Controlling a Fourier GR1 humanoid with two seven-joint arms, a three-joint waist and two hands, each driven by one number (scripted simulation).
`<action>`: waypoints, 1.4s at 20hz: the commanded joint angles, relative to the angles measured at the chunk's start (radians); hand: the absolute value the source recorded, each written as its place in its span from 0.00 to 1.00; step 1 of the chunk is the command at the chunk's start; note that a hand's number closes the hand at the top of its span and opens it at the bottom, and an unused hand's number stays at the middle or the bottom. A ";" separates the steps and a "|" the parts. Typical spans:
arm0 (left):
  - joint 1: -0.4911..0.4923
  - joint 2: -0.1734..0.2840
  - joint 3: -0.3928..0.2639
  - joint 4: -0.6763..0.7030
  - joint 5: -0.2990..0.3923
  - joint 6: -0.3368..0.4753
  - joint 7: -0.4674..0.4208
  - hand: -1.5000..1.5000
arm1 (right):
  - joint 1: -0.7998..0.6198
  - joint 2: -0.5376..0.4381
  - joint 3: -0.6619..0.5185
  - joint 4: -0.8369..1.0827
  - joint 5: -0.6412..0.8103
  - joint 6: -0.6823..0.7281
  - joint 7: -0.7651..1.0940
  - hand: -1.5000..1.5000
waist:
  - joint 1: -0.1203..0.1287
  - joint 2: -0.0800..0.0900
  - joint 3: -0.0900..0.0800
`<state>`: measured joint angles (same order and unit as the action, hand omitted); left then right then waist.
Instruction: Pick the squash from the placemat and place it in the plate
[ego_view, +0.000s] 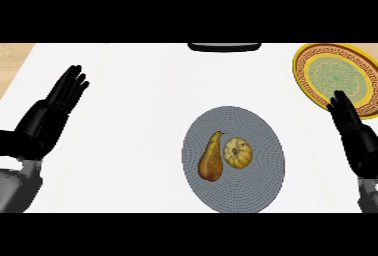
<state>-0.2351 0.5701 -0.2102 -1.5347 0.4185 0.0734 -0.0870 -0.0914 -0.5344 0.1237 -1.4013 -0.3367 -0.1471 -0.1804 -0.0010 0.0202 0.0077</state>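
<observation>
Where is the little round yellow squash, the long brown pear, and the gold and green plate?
Round pale yellow squash (238, 152): head view, middle of its ribbed top.
Long brown pear (210, 161): head view, on its wide lower body.
Gold-rimmed green plate (308, 56): head view, on its patterned gold rim.

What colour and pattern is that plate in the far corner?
The plate has a yellow rim with dark ornamental bands and a pale green centre; head view.
</observation>
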 joint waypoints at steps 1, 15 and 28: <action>0.048 -0.050 -0.021 0.053 -0.026 0.021 0.022 0.50 | -0.050 -0.008 0.042 -0.044 0.090 -0.045 0.068 1.00 | 0.003 -0.020 -0.008; 0.210 -0.262 -0.152 0.147 -0.024 0.212 0.208 0.50 | -0.362 -0.118 0.310 -0.357 0.826 -0.308 0.579 0.00 | 0.000 -0.028 -0.010; 0.153 -0.257 -0.124 0.144 -0.033 0.203 0.276 0.50 | -0.537 -0.109 0.540 -0.457 0.874 0.381 1.135 0.00 | 0.009 -0.023 -0.012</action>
<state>-0.0421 0.3255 -0.3329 -1.3958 0.3890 0.2647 0.1481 -0.5660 -0.6820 0.5905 -1.8562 0.5512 0.0563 0.8061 0.0053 -0.0060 -0.0043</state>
